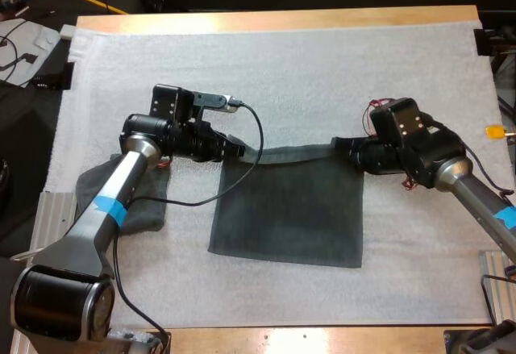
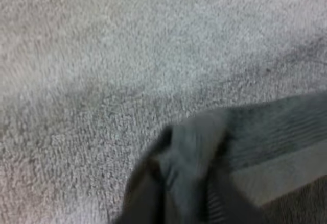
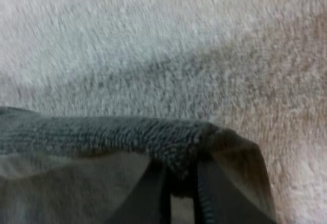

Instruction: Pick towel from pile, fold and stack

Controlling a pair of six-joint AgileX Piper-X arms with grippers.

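Observation:
A dark grey-green towel (image 1: 290,209) hangs stretched between my two grippers over the middle of the white mat (image 1: 282,72), its lower edge resting on the mat. My left gripper (image 1: 235,151) is shut on the towel's upper left corner (image 2: 189,147). My right gripper (image 1: 343,146) is shut on the upper right corner (image 3: 179,142). In each wrist view the black fingers (image 3: 153,193) pinch a bunched fold of cloth. A second crumpled towel (image 1: 141,201) lies on the mat under my left arm.
The wooden table edge (image 1: 274,19) runs along the far side. Bare mat lies behind the towel and in front of it.

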